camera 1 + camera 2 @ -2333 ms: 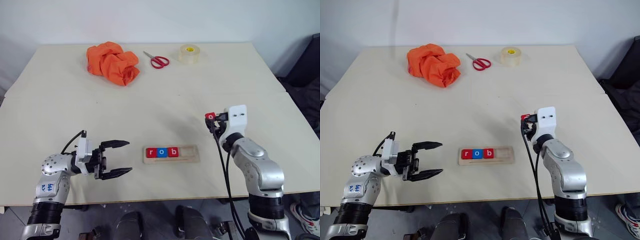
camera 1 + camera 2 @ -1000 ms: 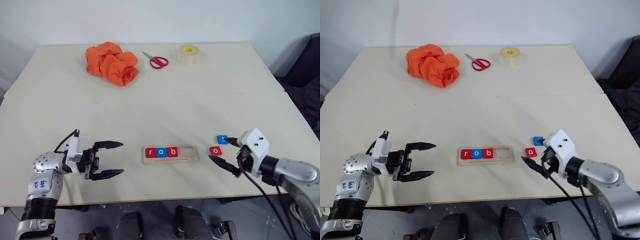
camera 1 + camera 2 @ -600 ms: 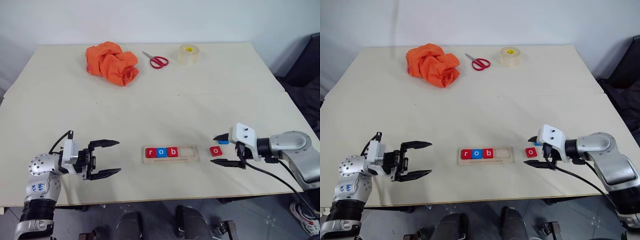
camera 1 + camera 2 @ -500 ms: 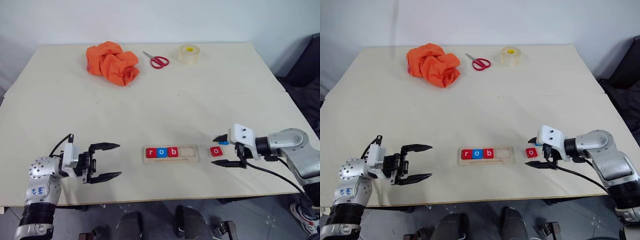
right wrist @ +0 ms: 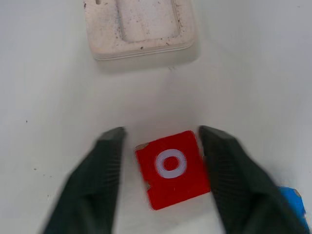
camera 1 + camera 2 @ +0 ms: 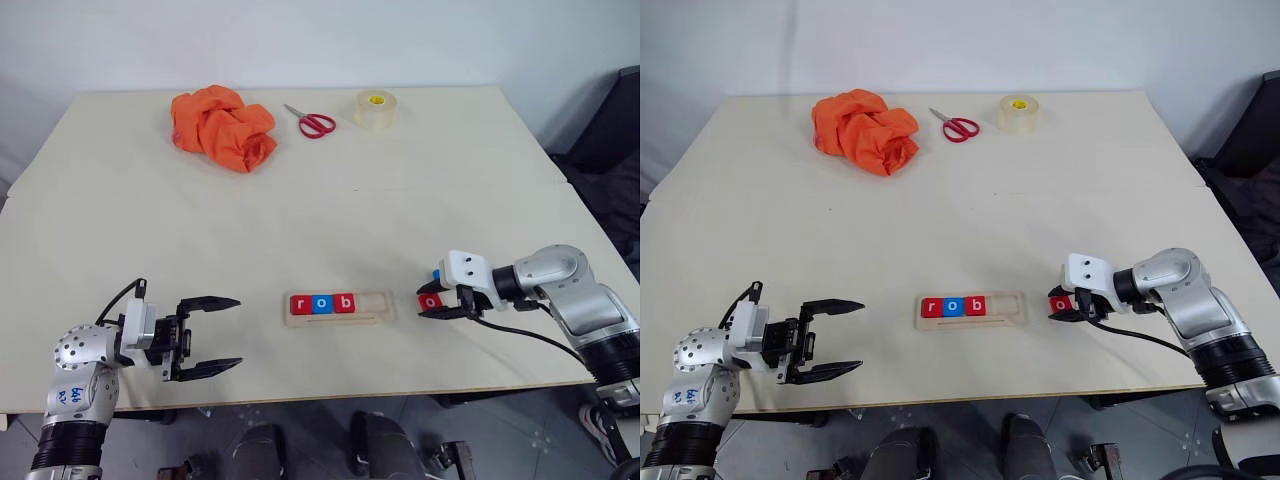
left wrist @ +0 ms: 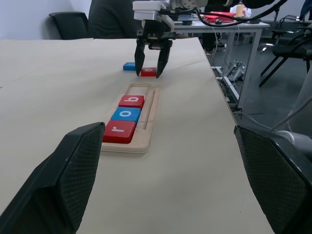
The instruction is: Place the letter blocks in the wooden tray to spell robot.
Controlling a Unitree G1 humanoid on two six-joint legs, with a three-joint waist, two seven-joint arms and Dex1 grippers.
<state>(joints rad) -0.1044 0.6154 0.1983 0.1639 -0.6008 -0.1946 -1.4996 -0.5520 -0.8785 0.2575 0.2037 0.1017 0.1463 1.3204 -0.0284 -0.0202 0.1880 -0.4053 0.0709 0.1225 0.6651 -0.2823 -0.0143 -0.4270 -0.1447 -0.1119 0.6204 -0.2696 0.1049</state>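
The wooden tray [image 6: 375, 304] lies near the table's front edge. It holds a red r [image 6: 301, 304], a blue o [image 6: 322, 304] and a red b [image 6: 345, 303] at its left end, and its right part is bare. Just right of the tray a red o block [image 5: 171, 168] lies flat on the table, with a blue block [image 6: 437, 275] beside it. My right gripper [image 6: 424, 302] is tilted down over the red o, one finger on each side, with a thin gap showing by one finger [image 5: 112, 151]. My left gripper [image 6: 238, 331] hovers open and empty to the left of the tray.
An orange cloth [image 6: 225, 125], red-handled scissors [image 6: 312, 121] and a clear tape roll [image 6: 377, 108] lie along the far side of the table. The table's right edge [image 6: 590, 300] runs close behind my right arm.
The red o, held up in my right gripper earlier, now lies on the table. The right gripper's wide-open fingers have narrowed around it. The left gripper has barely moved.
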